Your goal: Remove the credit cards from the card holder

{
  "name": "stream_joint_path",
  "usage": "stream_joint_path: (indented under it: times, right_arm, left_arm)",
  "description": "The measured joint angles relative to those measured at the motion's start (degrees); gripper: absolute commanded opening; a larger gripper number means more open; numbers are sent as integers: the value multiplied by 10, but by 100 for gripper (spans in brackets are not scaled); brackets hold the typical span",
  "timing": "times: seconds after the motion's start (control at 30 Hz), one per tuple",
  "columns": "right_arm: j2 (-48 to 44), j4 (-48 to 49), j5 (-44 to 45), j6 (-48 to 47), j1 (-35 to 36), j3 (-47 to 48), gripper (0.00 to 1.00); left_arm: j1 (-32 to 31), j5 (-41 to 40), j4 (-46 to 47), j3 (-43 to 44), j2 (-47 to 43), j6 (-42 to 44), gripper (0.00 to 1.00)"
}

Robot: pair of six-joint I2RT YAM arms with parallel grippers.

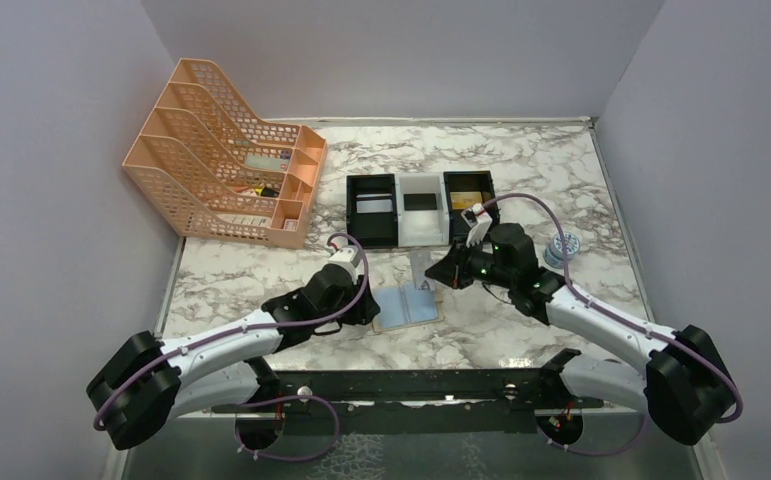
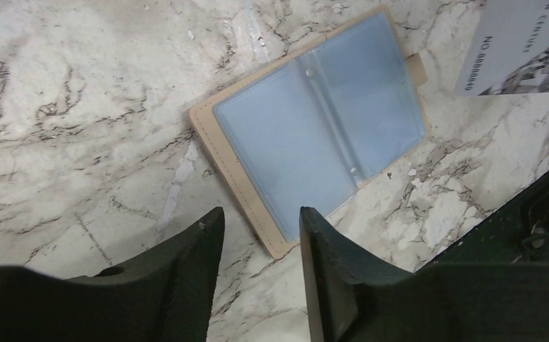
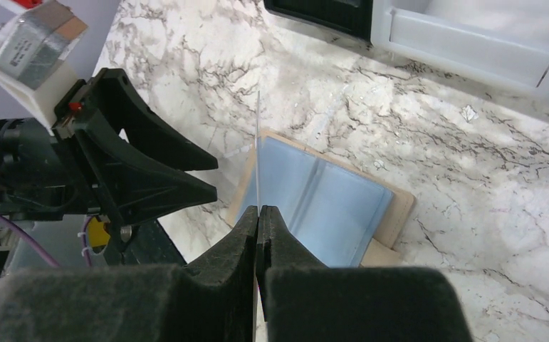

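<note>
One card point(image 2: 520, 43) is pinched edge-on in the right gripper point(image 3: 258, 210), whose fingers are pressed tight on one edge of it. The card hangs free of the holder point(image 2: 314, 128), which lies spread open, grey-blue faces up, directly under that gripper and just ahead of the left gripper point(image 2: 260, 214). The left gripper is partly open and holds nothing, its fingertips poised off the holder's near corner.

To do this step well, I would carry the card forward to a tray without easing the pinch. Meanwhile the left fingers could pin the holder's edge flat for any further pull. Whether its sleeves hold more cards I cannot tell.

Beyond the right gripper sit three trays: a black tray point(image 1: 353, 215) with a pale strip inside, a white tray point(image 1: 421, 236) with a dark rectangle, and a second black tray point(image 1: 468, 176) with something yellowish. Well off to the left gripper's outer side, a peach rack point(image 1: 211, 190) holds a few small items.
</note>
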Motion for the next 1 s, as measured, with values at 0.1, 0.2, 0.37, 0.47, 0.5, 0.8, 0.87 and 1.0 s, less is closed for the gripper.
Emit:
stream_joint_path:
  times: [0.1, 0.2, 0.37, 0.47, 0.5, 0.8, 0.87, 1.0]
  right_arm:
    - [-17, 0, -2, -13, 0, 0, 1]
    - [-31, 6, -11, -25, 1, 0, 1]
    - [-46, 13, 0, -57, 36, 1, 1]
    - [-47, 6, 38, -90, 90, 8, 1]
    - [-47, 1, 55, -102, 106, 13, 1]
    - [-45, -10, 226, -226, 188, 48, 1]
    - [-43, -7, 259, -259, 191, 48, 1]
    - [-33, 17, 315, -335, 192, 48, 1]
  left_arm:
    - [0, -11, -24, 8, -6, 5, 57]
    - [0, -25, -47, 20, -13, 9, 66]
    - [0, -47, -86, 48, -19, 20, 85]
    - [7, -64, -116, 76, -16, 26, 97]
    - [11, -71, -129, 88, -13, 26, 98]
    - [159, -84, -224, 161, -21, 38, 99]
    - [188, -85, -244, 184, -27, 44, 99]
    - [199, -82, -283, 235, -40, 64, 99]
